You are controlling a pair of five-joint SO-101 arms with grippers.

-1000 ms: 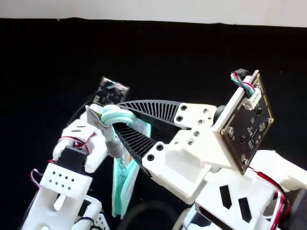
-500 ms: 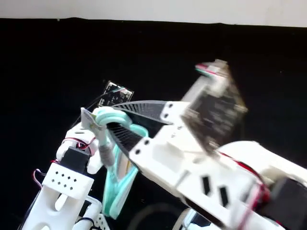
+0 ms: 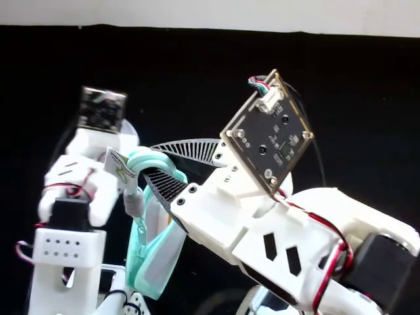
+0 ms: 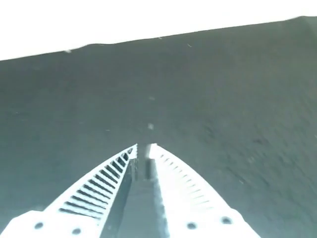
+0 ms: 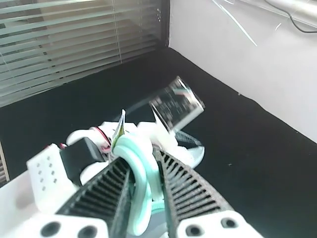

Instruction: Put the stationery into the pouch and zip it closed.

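Right arm (image 3: 262,236): white, standing nearest in the high view, reaching across toward the left side, and carrying a camera board (image 3: 266,134) tilted above its wrist.

Right gripper (image 3: 151,159): black ribbed jaws are clamping from both sides on the loop (image 3: 167,159) at the top of the pouch; the right wrist view is showing the mint band pinched between them.

Pouch (image 3: 154,252): mint green, hanging in the air below the loop, between the two arms and tilting slightly. Whether its zip is open cannot be told. A small tag (image 3: 117,165) is sticking out beside the loop, toward the left arm.

Left arm (image 3: 65,246): white, standing upright just beside the pouch, its own camera module (image 3: 102,108) sitting above it.

Left gripper (image 4: 146,148): its white ribbed fingers (image 4: 94,193) are lying drawn together, the tips just slightly apart, with a thin dark strip running between them that cannot be identified. It is pointing out over the table.

Table (image 3: 197,72): black surface, stretching behind both arms.

Wall (image 3: 210,13): pale, running along the far edge of the table; window blinds (image 5: 74,34) are hanging at one side in the right wrist view.
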